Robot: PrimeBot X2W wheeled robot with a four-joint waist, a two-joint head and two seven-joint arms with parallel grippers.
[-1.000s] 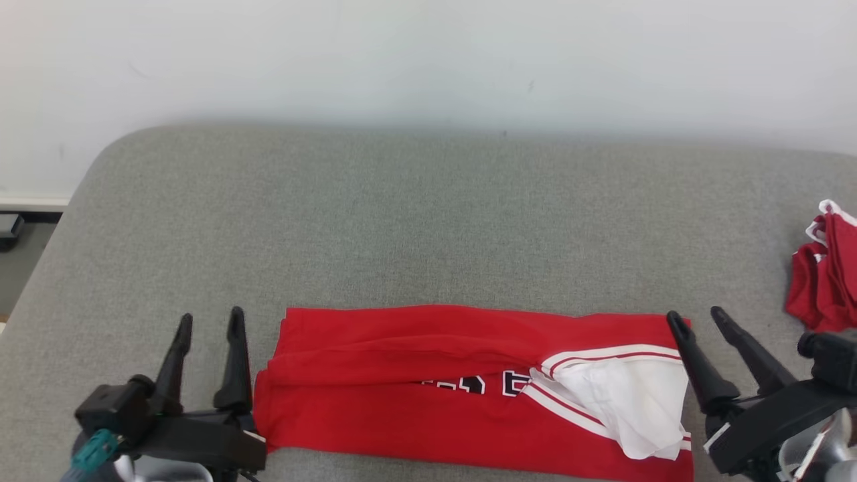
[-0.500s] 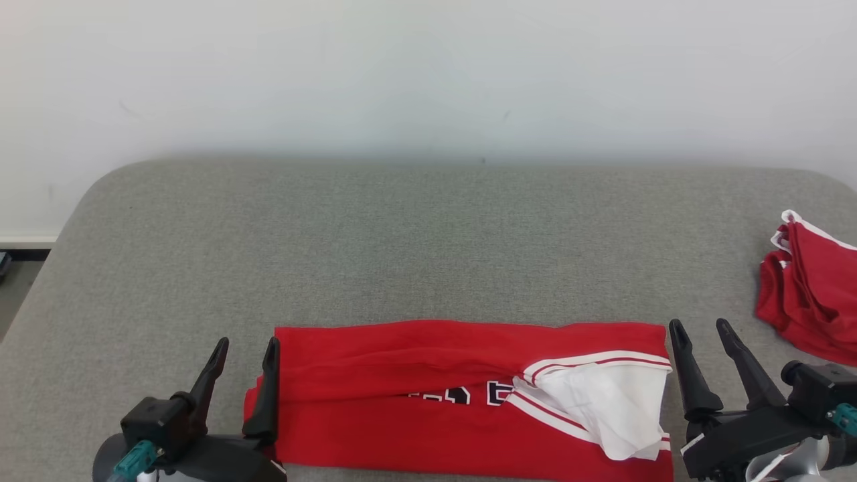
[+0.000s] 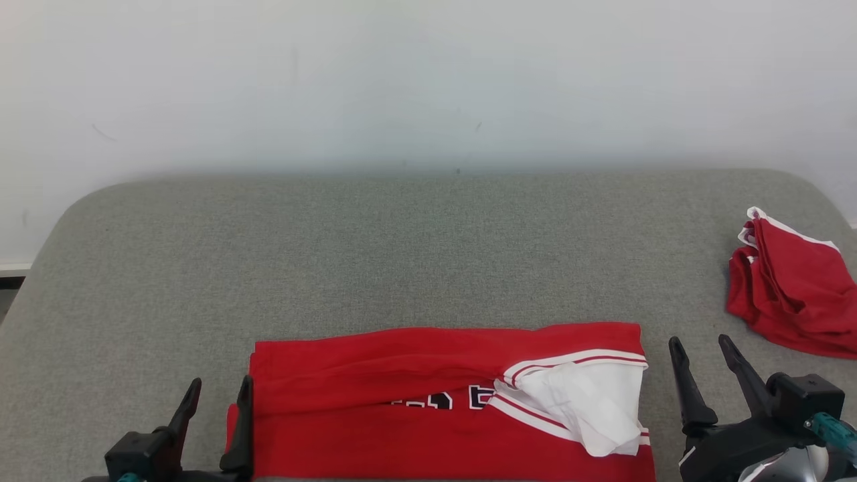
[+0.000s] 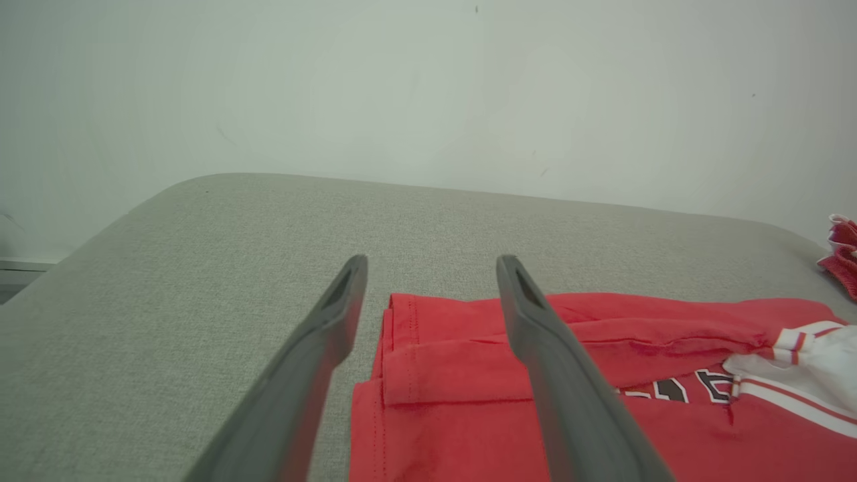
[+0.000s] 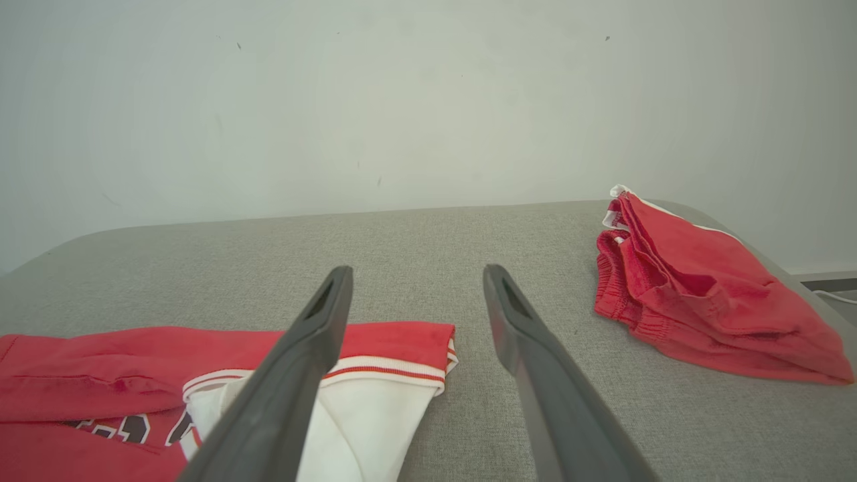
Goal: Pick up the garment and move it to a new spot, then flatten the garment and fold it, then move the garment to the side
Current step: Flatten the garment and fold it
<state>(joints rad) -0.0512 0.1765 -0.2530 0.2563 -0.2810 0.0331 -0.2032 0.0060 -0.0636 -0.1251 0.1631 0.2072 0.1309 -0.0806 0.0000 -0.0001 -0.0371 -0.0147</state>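
The garment is a red jersey with white trim and dark lettering, lying folded into a long strip near the front of the grey cushion. A white lining flap shows at its right end. My left gripper is open at the garment's left edge. In the left wrist view the left gripper straddles that edge of the garment. My right gripper is open a little right of the garment's right end. In the right wrist view the right gripper points past the garment's corner. Neither holds anything.
A second red garment with white trim lies crumpled at the cushion's right side, also seen as a red pile. A pale wall stands behind the cushion. Bare grey cushion stretches behind the jersey.
The head view has shifted, so the whole picture moved. Relative to the garment, my left gripper came up to its left edge and my right gripper drew off to the right. Both stayed open.
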